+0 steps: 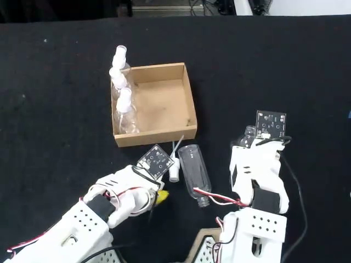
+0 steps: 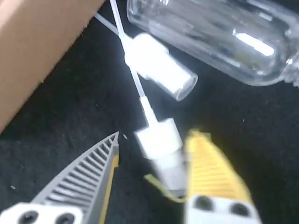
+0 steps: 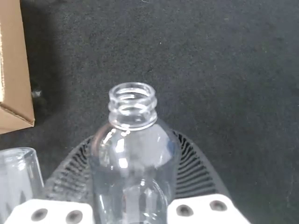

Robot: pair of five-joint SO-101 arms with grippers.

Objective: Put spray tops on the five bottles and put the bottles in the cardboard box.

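Note:
The cardboard box [image 1: 189, 104] holds three clear bottles with white spray tops [image 1: 125, 104] along its left wall. An uncapped clear bottle [image 1: 194, 172] [image 2: 219, 37] lies on the black table just in front of the box. One white spray top [image 2: 159, 70] [image 1: 174, 170] lies beside it. Another spray top [image 2: 161, 149] sits between the fingers of my open left gripper [image 2: 156, 140] [image 1: 164, 192], against the yellow finger [image 2: 210, 172]. To the right, my right gripper [image 3: 131, 186] is shut on an upright bottle [image 3: 133, 154] [image 1: 249, 134] with a bare neck.
The box's brown wall [image 2: 32, 51] stands close to my left gripper. The box corner [image 3: 14, 70] and the lying bottle's base [image 3: 16, 172] are beside the held bottle. Black cloth stretches bare right of the right arm.

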